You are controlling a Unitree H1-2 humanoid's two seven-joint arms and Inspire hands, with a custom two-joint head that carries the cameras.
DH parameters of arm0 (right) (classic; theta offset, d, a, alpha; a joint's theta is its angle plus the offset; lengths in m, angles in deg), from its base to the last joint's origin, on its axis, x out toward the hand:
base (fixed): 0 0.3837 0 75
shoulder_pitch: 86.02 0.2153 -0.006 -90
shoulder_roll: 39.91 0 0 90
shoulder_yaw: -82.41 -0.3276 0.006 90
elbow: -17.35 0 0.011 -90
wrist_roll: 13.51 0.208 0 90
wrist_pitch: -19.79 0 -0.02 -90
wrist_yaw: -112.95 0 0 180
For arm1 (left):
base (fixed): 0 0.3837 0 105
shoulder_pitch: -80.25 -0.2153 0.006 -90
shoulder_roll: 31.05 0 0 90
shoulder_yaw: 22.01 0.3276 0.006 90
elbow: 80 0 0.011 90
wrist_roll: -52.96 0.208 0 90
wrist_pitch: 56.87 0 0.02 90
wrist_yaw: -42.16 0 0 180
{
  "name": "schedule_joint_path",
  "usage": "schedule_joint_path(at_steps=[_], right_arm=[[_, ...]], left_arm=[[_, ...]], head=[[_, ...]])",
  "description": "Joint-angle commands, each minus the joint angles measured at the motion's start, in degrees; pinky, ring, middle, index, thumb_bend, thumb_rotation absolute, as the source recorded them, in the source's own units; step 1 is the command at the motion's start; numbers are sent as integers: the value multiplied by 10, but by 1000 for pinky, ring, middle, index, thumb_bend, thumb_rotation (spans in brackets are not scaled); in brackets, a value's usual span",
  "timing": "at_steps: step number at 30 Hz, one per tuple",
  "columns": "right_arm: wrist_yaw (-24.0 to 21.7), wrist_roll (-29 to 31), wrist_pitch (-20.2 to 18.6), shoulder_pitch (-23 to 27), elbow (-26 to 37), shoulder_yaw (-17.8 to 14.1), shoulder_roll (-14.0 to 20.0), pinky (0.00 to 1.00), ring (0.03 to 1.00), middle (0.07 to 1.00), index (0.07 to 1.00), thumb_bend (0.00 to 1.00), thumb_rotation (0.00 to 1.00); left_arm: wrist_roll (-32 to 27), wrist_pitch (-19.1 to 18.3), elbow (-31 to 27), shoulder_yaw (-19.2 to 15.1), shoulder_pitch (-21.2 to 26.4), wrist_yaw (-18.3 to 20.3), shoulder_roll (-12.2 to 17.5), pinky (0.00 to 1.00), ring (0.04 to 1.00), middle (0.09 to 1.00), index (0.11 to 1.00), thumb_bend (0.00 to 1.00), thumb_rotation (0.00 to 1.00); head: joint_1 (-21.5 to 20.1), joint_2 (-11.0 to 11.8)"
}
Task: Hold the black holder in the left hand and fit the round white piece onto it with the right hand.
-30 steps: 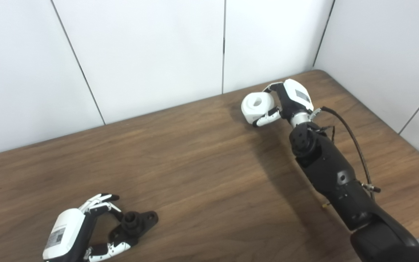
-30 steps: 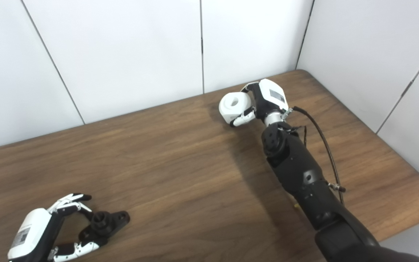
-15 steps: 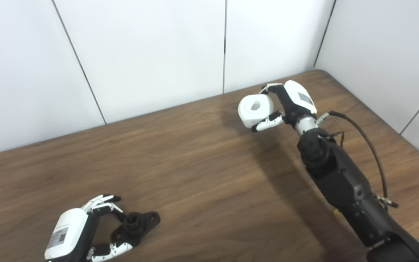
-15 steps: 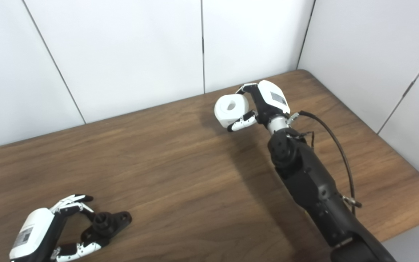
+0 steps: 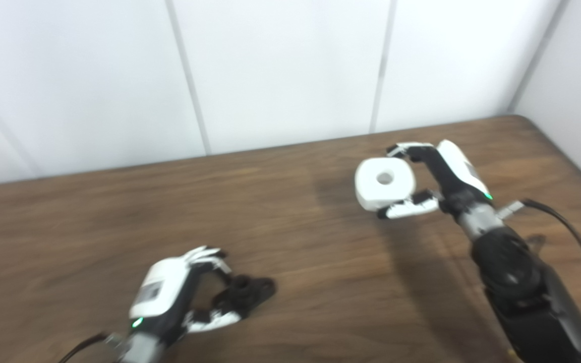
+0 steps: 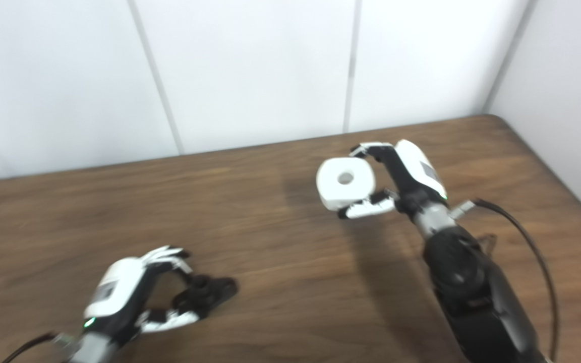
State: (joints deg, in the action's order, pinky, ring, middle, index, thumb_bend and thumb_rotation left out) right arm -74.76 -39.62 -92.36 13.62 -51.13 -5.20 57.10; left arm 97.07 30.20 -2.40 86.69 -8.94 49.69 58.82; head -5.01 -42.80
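Above the far right part of the dark brown wooden table [image 5: 295, 237], the right hand [image 5: 439, 174] grips the round white plastic piece with a central hole [image 5: 385, 182], fingers curled over its far edge and the thumb [image 5: 405, 210] pressed under its near side. The piece is lifted clear of the table, its holed face turned up toward the cameras, with its shadow on the wood beneath. At the near left, the left hand [image 6: 124, 295] is curled around the small black plastic holder [image 6: 205, 295], fingers above and thumb below; the holder lies low at the table surface, and the blur hides whether it is lifted or resting. The two hands are well apart. The right eye view shows more of the left forearm and its dark cable [image 6: 25, 348] at the bottom edge; both views show the black cable [image 5: 580, 252] looping beside the right forearm. White wall panels [image 5: 280, 70] stand behind the table.
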Motion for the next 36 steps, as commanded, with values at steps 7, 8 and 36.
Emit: schedule_joint_path(at_steps=[7, 8, 36], right_arm=[[-50, 33, -30, -3, 64, 0, -7, 899, 854, 781, 482, 524, 140], [-54, 36, -36, -5, 69, 0, -9, 906, 856, 783, 482, 524, 140], [-122, 62, -46, -24, 141, 78, -56, 875, 878, 797, 481, 525, 150]], left_arm=[[29, -32, 1, 30, -3, 33, -17, 802, 871, 799, 486, 522, 49], [30, -32, 2, 32, -2, 32, -18, 805, 870, 798, 486, 522, 49], [77, -52, -2, 67, 16, 55, -25, 850, 872, 804, 486, 522, 51]], head=[[45, -15], [52, -16], [73, -39]])
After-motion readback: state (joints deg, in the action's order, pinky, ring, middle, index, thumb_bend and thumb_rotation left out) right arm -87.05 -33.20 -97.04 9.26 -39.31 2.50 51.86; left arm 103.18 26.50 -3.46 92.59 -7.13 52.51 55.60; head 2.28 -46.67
